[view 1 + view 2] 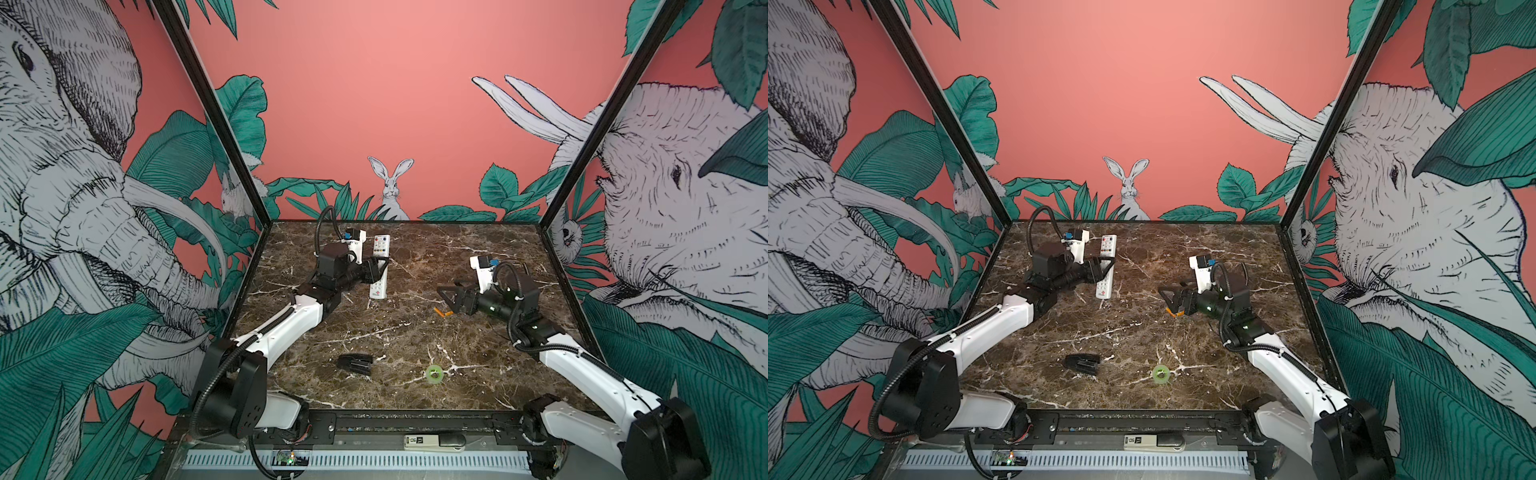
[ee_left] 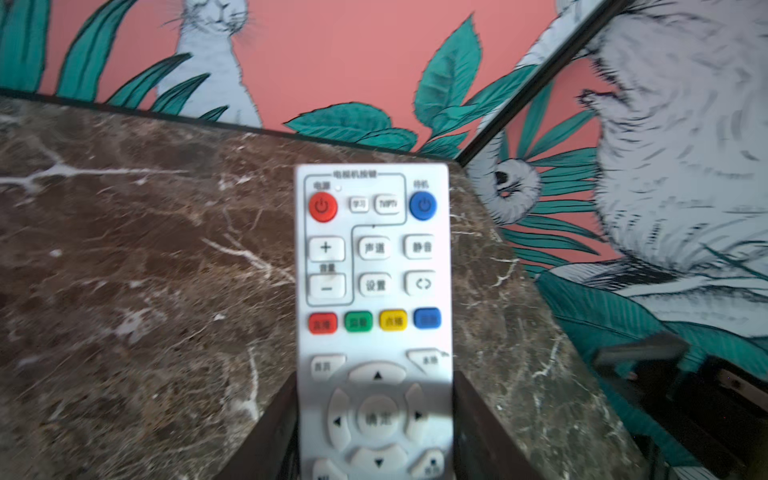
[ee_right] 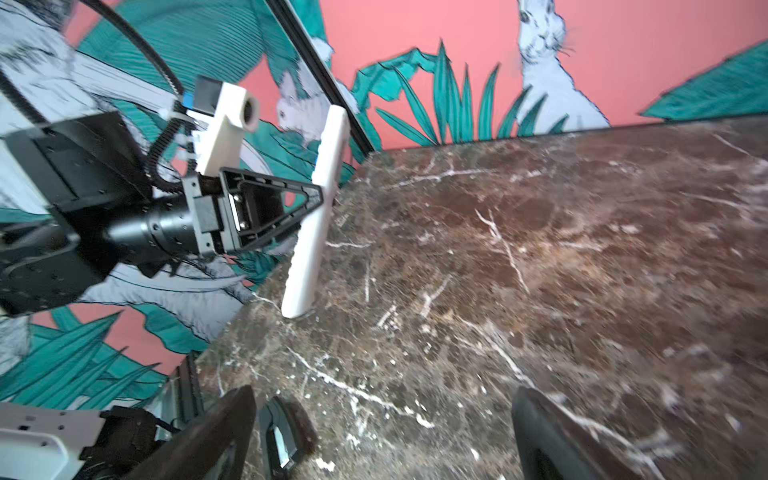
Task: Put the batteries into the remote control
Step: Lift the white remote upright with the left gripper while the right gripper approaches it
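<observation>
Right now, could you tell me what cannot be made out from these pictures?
Back of the remote control: faces away in the left wrist view, edge-on in the right wrist view.
Its lower end: cut off by the left wrist view's bottom edge.
The batteries: small, partly behind the right gripper in both top views.

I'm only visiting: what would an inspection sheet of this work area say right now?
Surface: brown marble table, white-veined.
Job's things: remote control held nearly upright, buttons showing in both top views; batteries lying loose on the table.
Clutter: black stapler, green tape ring, both near the front.
Grippers: left gripper shut on the remote control; right gripper open by the batteries.
Cables: black hoses along both arms.
Surroundings: jungle mural walls, rabbit.
</observation>
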Motion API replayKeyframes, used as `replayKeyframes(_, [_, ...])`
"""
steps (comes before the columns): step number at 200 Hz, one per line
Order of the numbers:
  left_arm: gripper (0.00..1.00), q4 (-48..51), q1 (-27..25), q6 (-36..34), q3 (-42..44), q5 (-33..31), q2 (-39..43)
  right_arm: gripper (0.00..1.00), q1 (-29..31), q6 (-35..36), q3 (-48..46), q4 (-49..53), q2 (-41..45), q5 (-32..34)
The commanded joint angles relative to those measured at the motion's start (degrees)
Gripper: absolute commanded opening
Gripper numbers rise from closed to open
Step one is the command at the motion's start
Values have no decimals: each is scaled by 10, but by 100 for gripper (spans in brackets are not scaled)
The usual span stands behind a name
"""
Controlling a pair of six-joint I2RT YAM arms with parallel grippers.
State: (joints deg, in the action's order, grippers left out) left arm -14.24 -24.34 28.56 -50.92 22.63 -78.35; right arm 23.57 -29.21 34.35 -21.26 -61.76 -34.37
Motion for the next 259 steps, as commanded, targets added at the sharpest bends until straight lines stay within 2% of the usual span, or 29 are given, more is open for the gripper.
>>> replayKeyframes(1, [21, -116, 2, 41, 11, 98, 30, 99, -1, -69, -15, -199, -24, -72])
replayKeyframes(39, [21, -211, 2, 105, 11, 181, 43, 99, 1, -192, -26, -454, -114, -125])
replayKeyframes(66, [21, -253, 0, 138, 6, 215, 49, 99, 8, -240, -10, -551, -167, -146])
replayKeyframes(141, [21, -298, -17, 167, -1, 254, 48, 99, 58, -211, 40, -544, -207, -151])
replayKeyframes(181, [20, -333, -26, 185, -4, 267, 37, 99, 76, -244, 58, -596, -244, -147])
replayKeyframes(259, [20, -364, -43, 199, -13, 280, 24, 99, 114, -236, 93, -597, -271, -169])
